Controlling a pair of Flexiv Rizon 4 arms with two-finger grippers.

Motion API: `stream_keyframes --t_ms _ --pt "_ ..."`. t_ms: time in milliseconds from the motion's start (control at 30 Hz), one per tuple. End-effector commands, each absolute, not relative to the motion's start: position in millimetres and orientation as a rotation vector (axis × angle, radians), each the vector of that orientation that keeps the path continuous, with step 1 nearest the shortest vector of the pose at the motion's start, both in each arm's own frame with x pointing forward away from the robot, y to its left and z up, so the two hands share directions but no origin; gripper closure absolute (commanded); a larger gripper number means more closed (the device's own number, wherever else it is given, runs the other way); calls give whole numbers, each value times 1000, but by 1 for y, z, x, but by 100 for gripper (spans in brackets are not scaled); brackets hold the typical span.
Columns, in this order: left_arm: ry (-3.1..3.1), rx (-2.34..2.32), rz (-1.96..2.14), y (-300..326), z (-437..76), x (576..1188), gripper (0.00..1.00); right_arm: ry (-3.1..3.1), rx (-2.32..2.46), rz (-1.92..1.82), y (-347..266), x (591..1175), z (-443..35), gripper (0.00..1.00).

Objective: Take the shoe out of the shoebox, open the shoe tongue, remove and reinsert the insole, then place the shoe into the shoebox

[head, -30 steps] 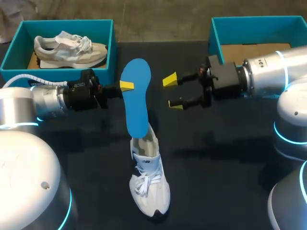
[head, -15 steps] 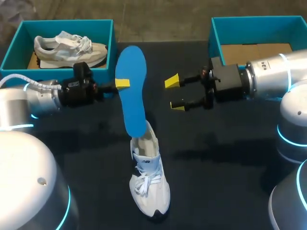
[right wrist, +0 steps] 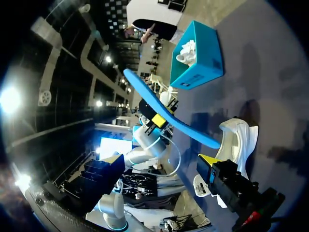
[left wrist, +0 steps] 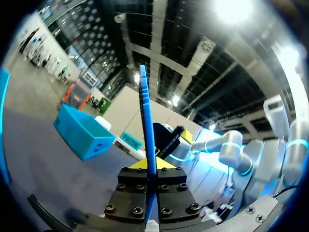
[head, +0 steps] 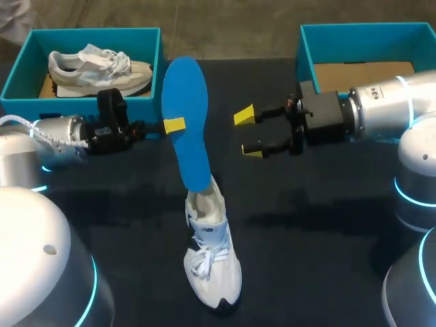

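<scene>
No text, number or sign can be read on the table's things.

- White lace-up sneaker (head: 212, 272), 6 o'clock on the table: small dark mark on the tongue, too small to make out.
- Blue flat insole (head: 187, 129), at 12 o'clock from that sneaker: nothing readable on the face shown.
- Grey-and-white sneaker (head: 99, 68) in the open teal cardboard box (head: 88, 32), 10 o'clock: its side marking cannot be made out.
</scene>
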State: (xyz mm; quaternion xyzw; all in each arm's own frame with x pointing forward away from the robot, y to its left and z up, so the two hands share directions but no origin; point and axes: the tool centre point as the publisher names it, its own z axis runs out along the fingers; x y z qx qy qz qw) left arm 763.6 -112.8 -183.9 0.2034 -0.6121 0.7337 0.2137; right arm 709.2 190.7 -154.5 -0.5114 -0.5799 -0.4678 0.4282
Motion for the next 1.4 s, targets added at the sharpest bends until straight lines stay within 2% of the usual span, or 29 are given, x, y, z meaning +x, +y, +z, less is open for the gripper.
stream_keyframes --t_ms 33,400,567,767,1100,1400 --pt "-2150 27 2401 -114 -182 761 100 -1448 -1278 -1169 193 710 -155 0" --pt "-2150 27 2401 -114 -182 761 100 -1448 -1278 -1169 193 710 -155 0" --pt "-2162 -322 2435 -111 -161 762 100 -1448 -1278 -1169 193 710 -155 0" --pt "-2165 -512 2428 -108 -146 771 100 -1448 -1278 -1169 193 710 -155 0" --pt "-2232 -901 2467 -108 -160 786 100 -1448 -1278 -1169 193 710 -155 0" --pt "-2394 -1230 2553 -113 -162 773 100 -1448 -1278 -1169 193 710 -155 0"
